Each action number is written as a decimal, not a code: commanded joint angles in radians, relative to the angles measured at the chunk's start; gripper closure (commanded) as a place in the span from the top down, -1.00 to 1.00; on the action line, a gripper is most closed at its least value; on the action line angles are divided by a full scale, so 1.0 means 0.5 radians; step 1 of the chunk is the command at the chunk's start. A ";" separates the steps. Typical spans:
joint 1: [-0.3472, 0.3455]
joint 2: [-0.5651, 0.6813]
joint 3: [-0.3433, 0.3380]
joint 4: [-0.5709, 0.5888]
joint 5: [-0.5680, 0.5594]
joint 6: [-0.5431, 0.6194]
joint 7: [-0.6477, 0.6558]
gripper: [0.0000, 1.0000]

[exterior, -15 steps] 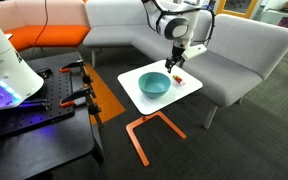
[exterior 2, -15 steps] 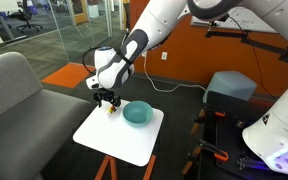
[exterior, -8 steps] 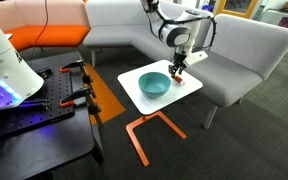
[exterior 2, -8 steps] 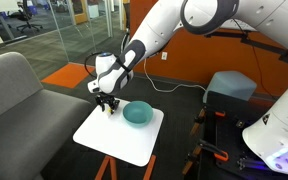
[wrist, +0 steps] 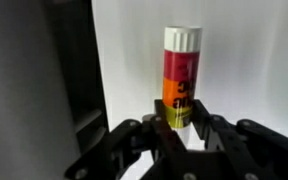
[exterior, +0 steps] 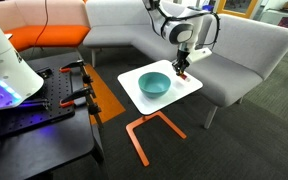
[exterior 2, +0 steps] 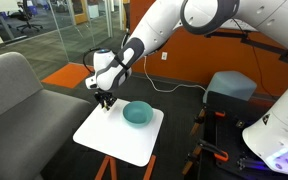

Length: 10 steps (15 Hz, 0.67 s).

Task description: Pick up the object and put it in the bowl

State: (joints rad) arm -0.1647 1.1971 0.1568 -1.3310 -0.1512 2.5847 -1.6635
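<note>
In the wrist view the object (wrist: 180,78) is a small tube with a white cap, a red band and a yellow lower part, held just above the white tabletop (wrist: 254,60). My gripper (wrist: 180,118) is shut on its yellow end, a black finger pressed to each side. In both exterior views the gripper (exterior: 182,71) (exterior 2: 105,102) is down at the tabletop, and the object is partly hidden by the fingers. The teal bowl (exterior: 154,84) (exterior 2: 137,113) sits on the same small white table, beside the gripper and apart from it.
The white square table (exterior: 192,88) (exterior 2: 114,138) stands on an orange frame (exterior: 144,133) on the carpet. A grey sofa (exterior: 239,55) (exterior 2: 14,90) runs close behind it. A black bench with equipment (exterior: 39,120) lies on the other side.
The gripper came down onto the tabletop and its fingers went from open to shut around the object. The bowl has not moved.
</note>
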 commanded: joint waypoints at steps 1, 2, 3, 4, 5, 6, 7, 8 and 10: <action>0.063 -0.249 -0.059 -0.195 -0.025 -0.155 0.195 -0.83; 0.071 -0.296 -0.062 -0.231 -0.026 -0.177 0.235 -0.83; 0.065 -0.356 -0.049 -0.294 -0.021 -0.187 0.254 -0.83; 0.058 -0.403 -0.040 -0.354 -0.019 -0.183 0.272 -0.83; 0.049 -0.459 -0.034 -0.439 -0.021 -0.159 0.284 -0.83; 0.040 -0.515 -0.034 -0.545 -0.020 -0.107 0.301 -0.83; 0.032 -0.566 -0.033 -0.642 -0.016 -0.076 0.323 -0.83; 0.009 -0.624 -0.018 -0.764 -0.005 -0.005 0.337 -0.83; -0.023 -0.731 -0.006 -0.995 0.007 0.155 0.391 -0.83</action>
State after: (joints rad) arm -0.1546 0.9373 0.1475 -1.6434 -0.1506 2.5440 -1.5200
